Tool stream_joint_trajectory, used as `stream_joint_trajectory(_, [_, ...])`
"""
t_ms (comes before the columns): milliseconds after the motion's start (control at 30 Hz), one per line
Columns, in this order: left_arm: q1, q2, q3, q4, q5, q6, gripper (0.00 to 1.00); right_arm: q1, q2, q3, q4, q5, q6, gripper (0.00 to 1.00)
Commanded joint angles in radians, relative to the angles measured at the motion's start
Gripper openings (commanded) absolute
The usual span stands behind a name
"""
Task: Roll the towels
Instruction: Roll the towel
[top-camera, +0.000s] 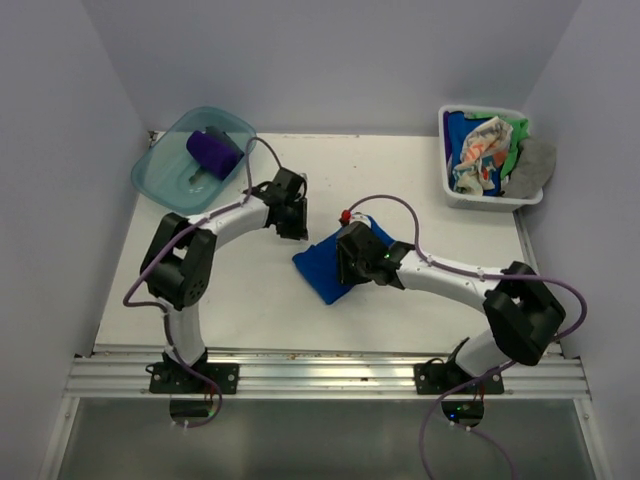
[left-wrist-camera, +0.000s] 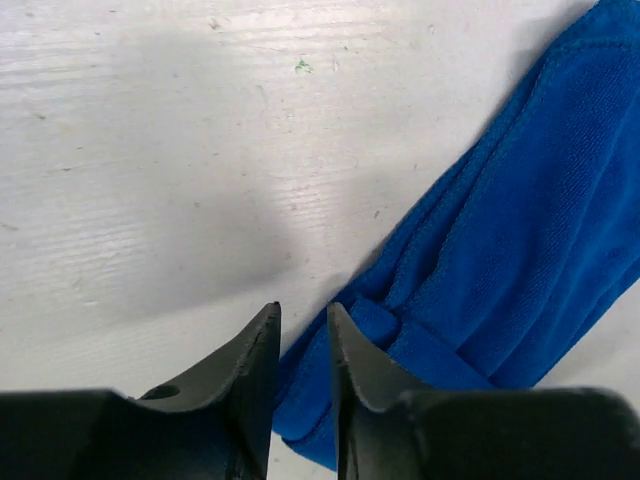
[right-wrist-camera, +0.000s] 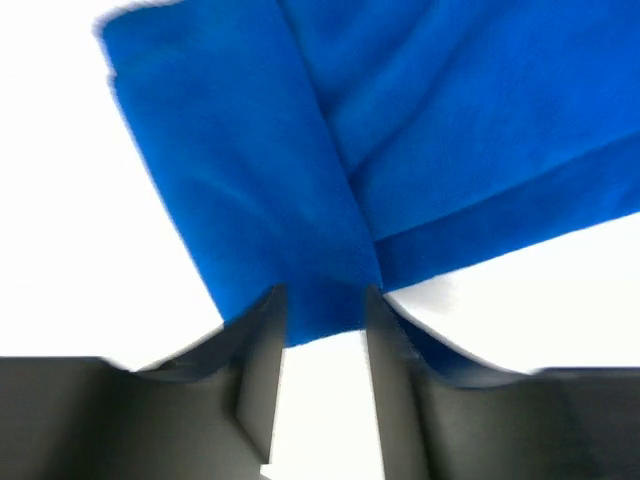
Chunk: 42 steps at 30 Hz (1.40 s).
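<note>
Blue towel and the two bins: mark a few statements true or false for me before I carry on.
1. The blue towel lies on the table, outside both containers. True.
2. The white basket holds several towels of different colours. True.
3. The purple towel is in the white basket. False: it sits rolled in the teal tub.
4. The right gripper has its jaws pressed together. False: they stand apart at the blue towel's edge, with the table showing between them.
5. The left gripper hangs over the teal tub. False: it is above the table at one end of the blue towel.
</note>
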<state>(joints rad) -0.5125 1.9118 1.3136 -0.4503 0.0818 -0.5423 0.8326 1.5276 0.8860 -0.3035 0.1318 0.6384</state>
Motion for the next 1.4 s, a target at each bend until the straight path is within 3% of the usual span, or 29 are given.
stream_joint_trajectory(0, [0.026,-0.082,0.047,-0.086,-0.05,0.061,0.31,0.034,-0.058,0.096,-0.077,0.087,-0.114,0.44])
stream_joint_trajectory(167, [0.068,-0.143,-0.014,-0.097,-0.042,0.051,0.52,0.109,-0.012,0.163,-0.109,0.161,-0.271,0.57])
stream_joint_trajectory(233, [0.109,-0.181,-0.065,-0.088,-0.014,0.044,0.53,0.155,0.017,0.179,-0.109,0.186,-0.314,0.62])
stream_joint_trajectory(433, [0.181,-0.27,-0.165,-0.071,0.018,0.01,0.66,0.252,0.115,0.22,-0.079,0.272,-0.43,0.64])
stream_joint_trajectory(567, [0.181,-0.293,-0.194,-0.064,0.035,-0.022,0.68,0.263,0.192,0.22,-0.028,0.27,-0.45,0.61])
stream_joint_trajectory(733, [0.181,-0.318,-0.249,-0.034,0.062,-0.057,0.68,0.263,0.247,0.212,0.027,0.272,-0.445,0.47])
stream_joint_trajectory(867, [0.181,-0.336,-0.309,0.015,0.146,-0.087,0.7,0.26,0.229,0.197,0.059,0.272,-0.447,0.24])
stream_joint_trajectory(900, [0.181,-0.342,-0.332,0.036,0.159,-0.093,0.72,0.254,0.204,0.189,0.07,0.258,-0.448,0.13])
stream_joint_trajectory(967, [0.181,-0.349,-0.359,0.068,0.224,-0.11,0.76,0.228,0.177,0.16,0.112,0.171,-0.45,0.02])
stream_joint_trajectory(1067, [0.167,-0.352,-0.408,0.145,0.306,-0.131,0.8,0.188,0.128,0.116,0.17,0.038,-0.438,0.0])
stream_joint_trajectory(1367, [0.101,-0.294,-0.441,0.243,0.32,-0.186,0.81,0.071,0.059,0.025,0.28,-0.25,-0.338,0.0])
